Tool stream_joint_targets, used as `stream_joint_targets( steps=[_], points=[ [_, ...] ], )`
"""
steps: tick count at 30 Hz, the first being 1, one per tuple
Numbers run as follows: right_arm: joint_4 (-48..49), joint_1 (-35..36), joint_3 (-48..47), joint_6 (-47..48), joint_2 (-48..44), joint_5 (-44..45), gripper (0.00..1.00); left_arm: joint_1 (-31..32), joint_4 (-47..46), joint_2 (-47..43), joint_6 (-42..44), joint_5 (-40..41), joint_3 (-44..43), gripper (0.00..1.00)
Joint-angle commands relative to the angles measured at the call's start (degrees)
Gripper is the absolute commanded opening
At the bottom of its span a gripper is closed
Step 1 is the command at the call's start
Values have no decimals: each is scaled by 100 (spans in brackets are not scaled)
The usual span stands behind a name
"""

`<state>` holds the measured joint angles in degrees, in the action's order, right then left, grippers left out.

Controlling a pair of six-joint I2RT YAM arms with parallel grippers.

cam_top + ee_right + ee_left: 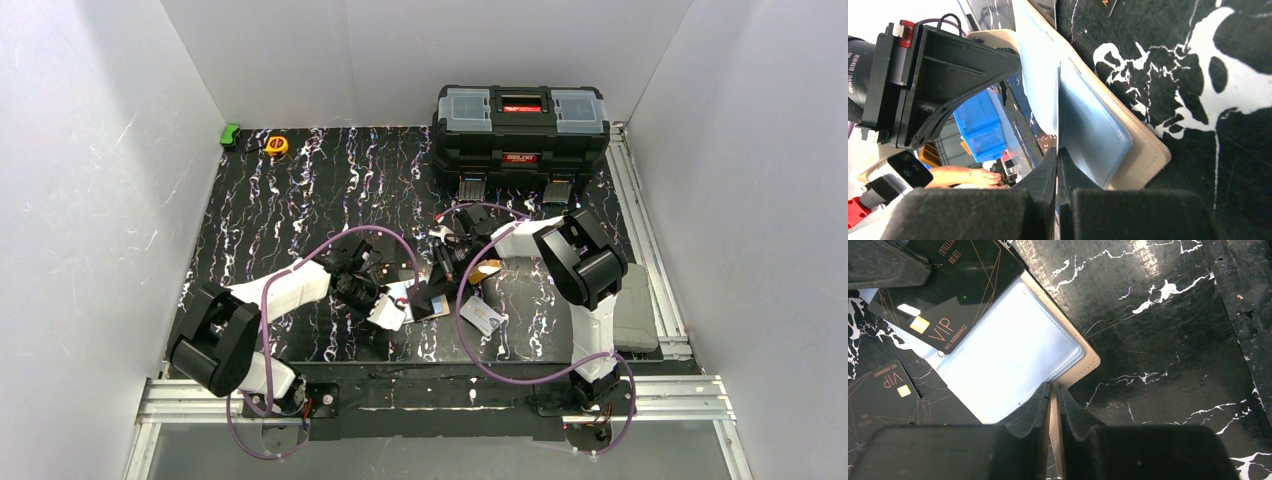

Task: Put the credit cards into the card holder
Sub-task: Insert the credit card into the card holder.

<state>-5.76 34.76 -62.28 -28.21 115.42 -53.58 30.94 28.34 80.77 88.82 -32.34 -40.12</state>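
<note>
The cream-beige card holder (1091, 356) lies open on the table, its clear plastic sleeves (1003, 360) facing up. My left gripper (1054, 390) is shut on its beige edge. My right gripper (1057, 152) is shut on a thin glossy black VIP card (943, 305), held on edge against the holder's sleeves (1088, 125); its corner lies over the sleeve. A second black VIP card (885, 390) lies on the table beside the holder. A silver-white card (483, 318) and an orange-yellow card (487, 268) lie right of the holder (408, 295). No light blue card can be made out.
A big black toolbox (520, 125) stands at the back right. A yellow tape measure (276, 145) and a green object (230, 134) sit at the back left. A grey pad (636, 320) lies at the right edge by the rail.
</note>
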Motion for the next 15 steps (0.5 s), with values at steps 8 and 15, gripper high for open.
stream_joint_targets(
  steps=[8,15],
  points=[
    [1137,-171,356,-218,-623,321,1,44,259,-18,217,-4,155,10],
    [1965,-182,615,-800,-546,495,1,44,276,-9,203,-19,132,10]
  ],
)
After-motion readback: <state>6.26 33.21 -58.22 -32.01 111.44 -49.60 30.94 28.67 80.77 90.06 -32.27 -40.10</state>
